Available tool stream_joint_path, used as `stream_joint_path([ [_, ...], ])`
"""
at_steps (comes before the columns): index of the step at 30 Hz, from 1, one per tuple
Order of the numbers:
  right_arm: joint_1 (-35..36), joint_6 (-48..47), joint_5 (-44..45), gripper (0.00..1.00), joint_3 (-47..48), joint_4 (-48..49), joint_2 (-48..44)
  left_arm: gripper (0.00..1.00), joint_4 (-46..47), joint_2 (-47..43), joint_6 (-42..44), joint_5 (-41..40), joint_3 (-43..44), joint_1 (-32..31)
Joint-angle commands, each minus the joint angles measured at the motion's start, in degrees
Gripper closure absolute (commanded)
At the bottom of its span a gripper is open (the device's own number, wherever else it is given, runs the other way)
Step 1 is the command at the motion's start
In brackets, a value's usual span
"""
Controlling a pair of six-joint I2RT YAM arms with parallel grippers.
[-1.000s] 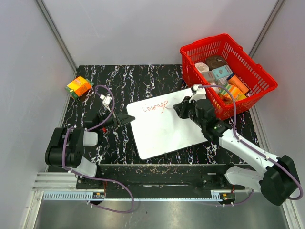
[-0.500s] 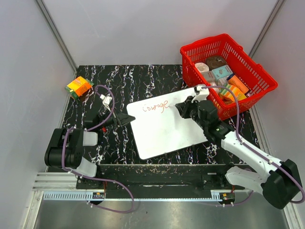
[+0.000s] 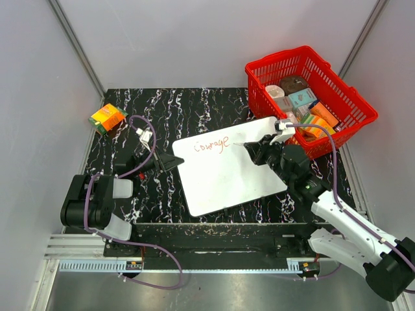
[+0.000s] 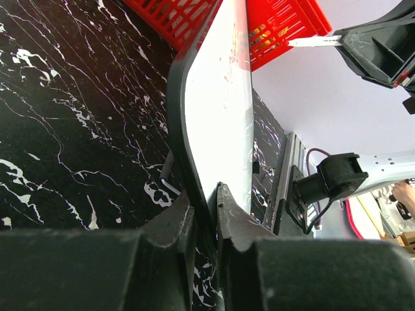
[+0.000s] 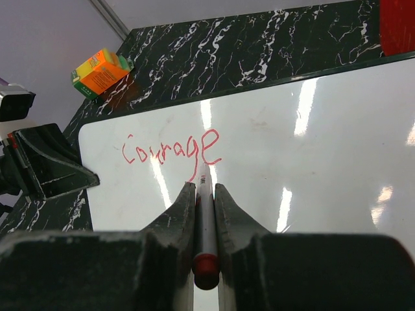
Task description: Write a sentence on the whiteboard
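The whiteboard (image 3: 224, 184) is held up at the centre of the top view above the black marbled table (image 3: 194, 107), its right corner near the red basket (image 3: 363, 115). Your left gripper (image 3: 170, 162) is closed on the board's left edge, holding it. Your right gripper (image 3: 254, 150) is clamped on a red marker (image 5: 205, 214) that points at the writing. The sentence (image 3: 212, 145) is one red word, "Courage", at the board's upper left, and the writing looks finished. Against the frame one second earlier, the right gripper has drawn back rightward past the final "e", while the left arm is unmoved.
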Motion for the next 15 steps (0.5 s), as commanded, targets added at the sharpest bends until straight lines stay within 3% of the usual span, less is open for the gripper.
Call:
stream_joint_path([
  [1, -0.37, -1.3, -0.08, 1.0, -0.25, 0.24, -0.79, 1.0, 0.84, -0.96, 9.05, 0.49, 0.95, -2.26],
  [15, -0.37, -1.56, -0.18, 1.0, 0.02, 0.42, 0.17, 1.0, -0.12, -1.22, 9.58, 0.14, 1.04, -2.44],
])
